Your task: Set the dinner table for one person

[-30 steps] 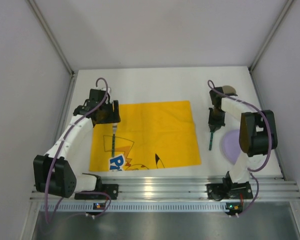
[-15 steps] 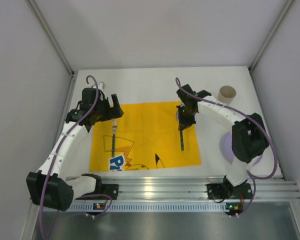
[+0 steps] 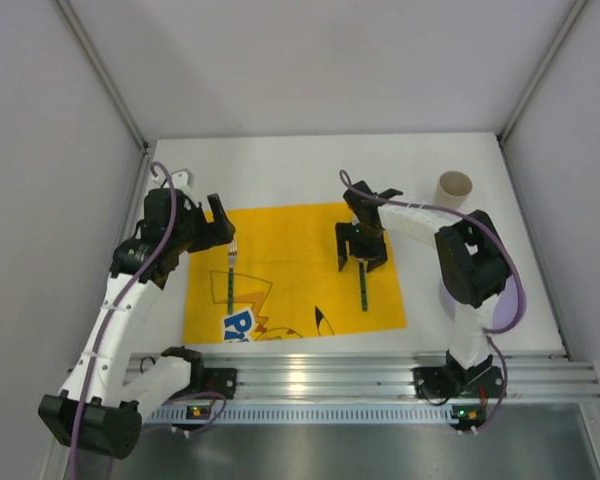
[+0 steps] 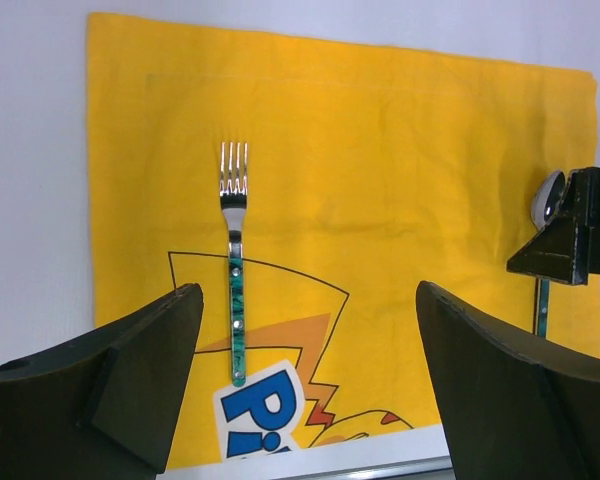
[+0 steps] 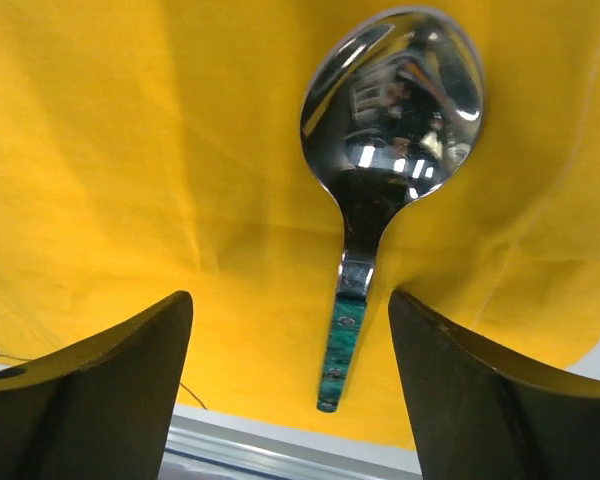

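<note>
The left arm [image 3: 115, 300] stretched forward along its own side, and the left gripper [image 3: 223, 225] stood spread wide, holding nothing. The right arm [image 3: 425, 213] bent inward at the elbow, and the right gripper [image 3: 361, 258] pointed down, jaws parted and empty.

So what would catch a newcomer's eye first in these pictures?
The bright yellow cartoon-printed placemat in the middle of the white table stands out first. A fork lies on its left side and a spoon on its right, both with green handles. The right gripper hovers open over the spoon, and the left gripper is open near the mat's far left corner.
</note>
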Robot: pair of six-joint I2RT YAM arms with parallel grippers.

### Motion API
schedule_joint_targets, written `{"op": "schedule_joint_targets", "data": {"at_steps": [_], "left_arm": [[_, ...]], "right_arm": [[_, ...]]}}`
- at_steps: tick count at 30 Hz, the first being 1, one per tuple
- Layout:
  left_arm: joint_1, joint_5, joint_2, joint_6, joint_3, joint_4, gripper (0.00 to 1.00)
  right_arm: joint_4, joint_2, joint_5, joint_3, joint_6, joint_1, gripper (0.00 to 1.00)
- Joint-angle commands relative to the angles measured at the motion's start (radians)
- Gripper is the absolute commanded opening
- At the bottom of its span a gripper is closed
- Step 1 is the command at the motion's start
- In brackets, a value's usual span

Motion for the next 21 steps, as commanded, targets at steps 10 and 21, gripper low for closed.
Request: {"op": "schedule_joint_targets", "data": {"at_steps": [10,21], "left_arm": [[0.003,-0.086,-0.014,-0.066,-0.098,0.109,0.92],[0.003,0.02,0.187,0.021,-0.07,0.26,0.91]], "right_arm": [[-0.155,-0.32,0.148,0.269,-0.067,-0.347,0.9],[-0.225,-0.113,0.128,0.43,-0.084,-0.775,0.9]]}}
